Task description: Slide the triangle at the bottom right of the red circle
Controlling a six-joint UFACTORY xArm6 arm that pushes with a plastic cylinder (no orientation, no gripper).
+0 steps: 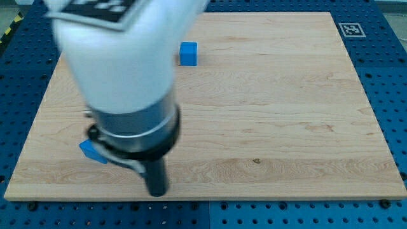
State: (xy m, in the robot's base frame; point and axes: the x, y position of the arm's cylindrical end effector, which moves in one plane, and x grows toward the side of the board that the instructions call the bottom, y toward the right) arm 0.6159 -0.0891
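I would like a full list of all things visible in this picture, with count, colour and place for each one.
blue cube-shaped block: 1, blue, near the view's top, left of centre.
blue block, shape unclear: 1, blue, at the view's bottom left, partly hidden behind the arm.
light wooden board: 1, pale wood, fills most of the view.
blue perforated table: 1, blue, around the board.
black-and-white marker tag: 1, top right corner.
red circle: none visible.
white and dark arm: 1, view's left.
my tip: 1, dark, right of the lower blue block, apart from it.

Cube [187, 54] toward the board's [286, 114] top — another block [91, 151] lower-left.
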